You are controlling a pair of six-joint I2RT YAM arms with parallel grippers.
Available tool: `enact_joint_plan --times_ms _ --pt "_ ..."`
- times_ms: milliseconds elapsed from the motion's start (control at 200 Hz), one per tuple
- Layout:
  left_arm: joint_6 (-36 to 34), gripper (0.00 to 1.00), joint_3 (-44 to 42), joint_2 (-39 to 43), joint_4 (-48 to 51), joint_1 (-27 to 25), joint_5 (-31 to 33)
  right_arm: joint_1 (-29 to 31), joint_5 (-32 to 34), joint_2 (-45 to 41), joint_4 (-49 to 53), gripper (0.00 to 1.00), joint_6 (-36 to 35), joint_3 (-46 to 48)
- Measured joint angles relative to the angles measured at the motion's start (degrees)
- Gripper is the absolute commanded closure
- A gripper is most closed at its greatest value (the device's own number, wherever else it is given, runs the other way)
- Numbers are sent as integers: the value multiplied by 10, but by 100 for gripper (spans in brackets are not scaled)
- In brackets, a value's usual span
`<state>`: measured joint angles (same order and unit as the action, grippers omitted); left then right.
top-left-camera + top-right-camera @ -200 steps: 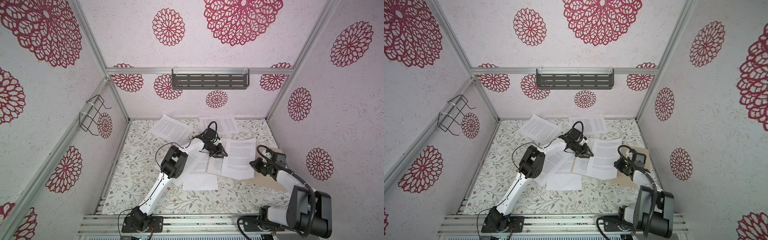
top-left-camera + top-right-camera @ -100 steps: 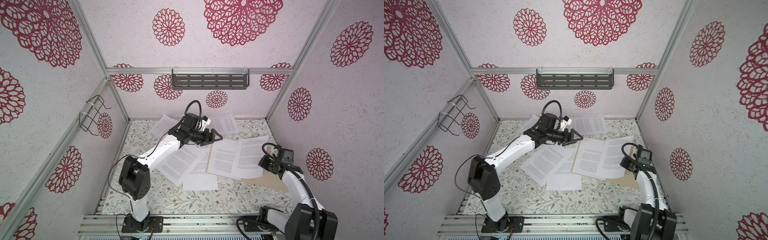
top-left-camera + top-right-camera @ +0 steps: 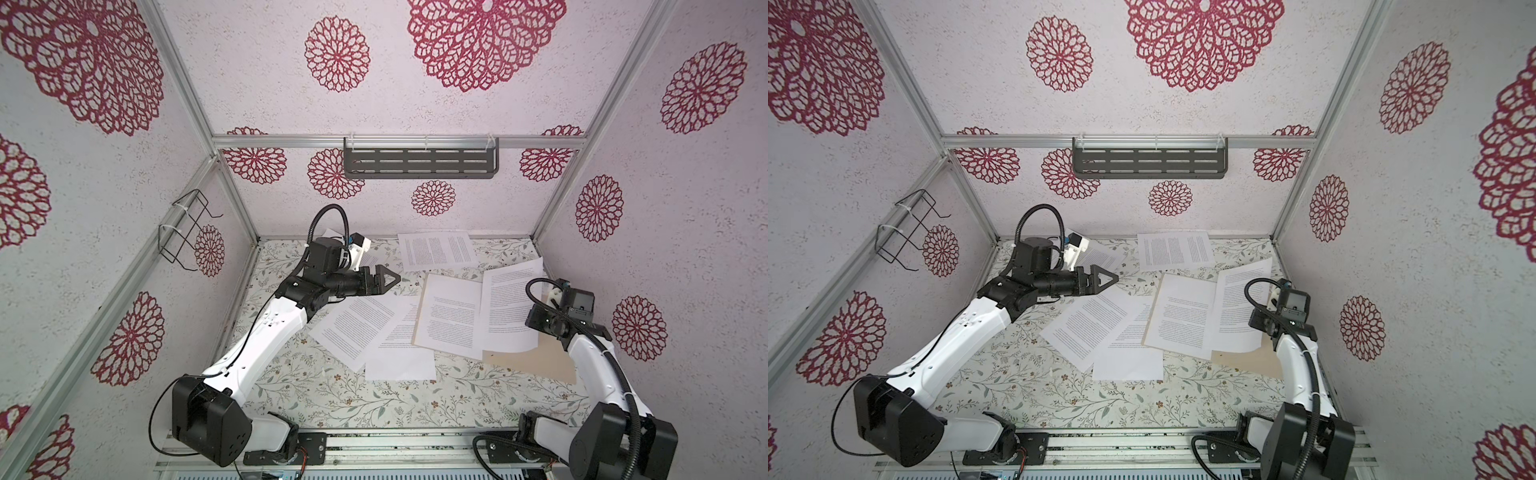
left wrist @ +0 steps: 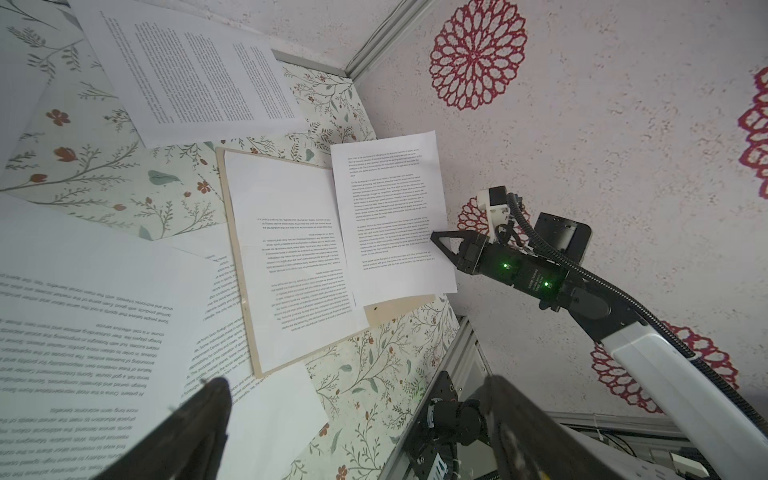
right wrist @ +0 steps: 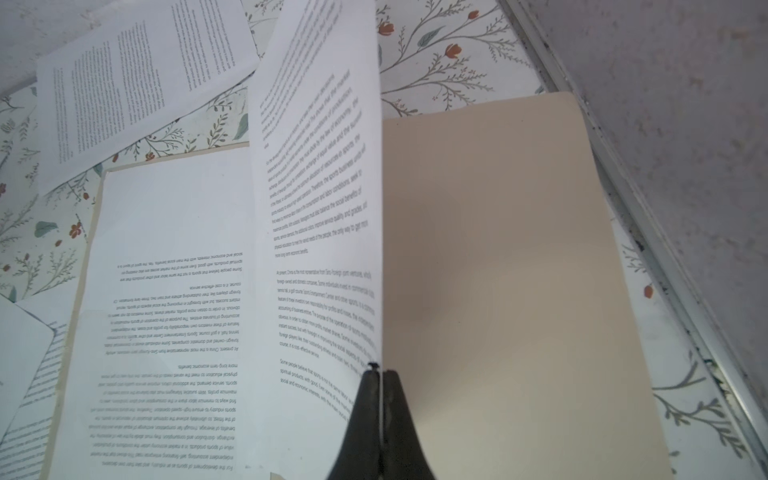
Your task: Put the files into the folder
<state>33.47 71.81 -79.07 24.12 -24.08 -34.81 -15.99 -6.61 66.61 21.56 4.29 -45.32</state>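
The tan folder (image 3: pixel 536 363) lies open at the right of the table, in both top views. One of the files (image 3: pixel 451 318) lies flat on its left half. My right gripper (image 5: pixel 378 372) is shut on the edge of another printed sheet (image 5: pixel 324 199), holding it lifted over the folder's bare right half (image 5: pixel 498 291). My left gripper (image 3: pixel 392 280) hangs open and empty above the table, left of the folder; its fingers (image 4: pixel 208 415) frame loose sheets below. More files (image 3: pixel 357 328) lie overlapped left of the folder, and one (image 3: pixel 436 251) is at the back.
The right wall rail (image 5: pixel 623 199) runs close along the folder's outer edge. A dark slotted shelf (image 3: pixel 419 164) hangs on the back wall and a wire rack (image 3: pixel 183 232) on the left wall. Bare floral table (image 3: pixel 332 399) lies toward the front.
My left gripper opened and drew back from the folder toward the back left, leaving a sheet on the folder's left half. My right gripper moved slightly right with its sheet.
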Motion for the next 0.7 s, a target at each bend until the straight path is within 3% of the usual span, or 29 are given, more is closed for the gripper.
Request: enact_joint_plan --times_ms 320,695 --pt "-19 3 -1 21 6 0 7 -46 62 88 27 100 -104 -50" --pt "-13 3 -16 23 -7 13 0 -98 75 102 44 100 -132 -47"
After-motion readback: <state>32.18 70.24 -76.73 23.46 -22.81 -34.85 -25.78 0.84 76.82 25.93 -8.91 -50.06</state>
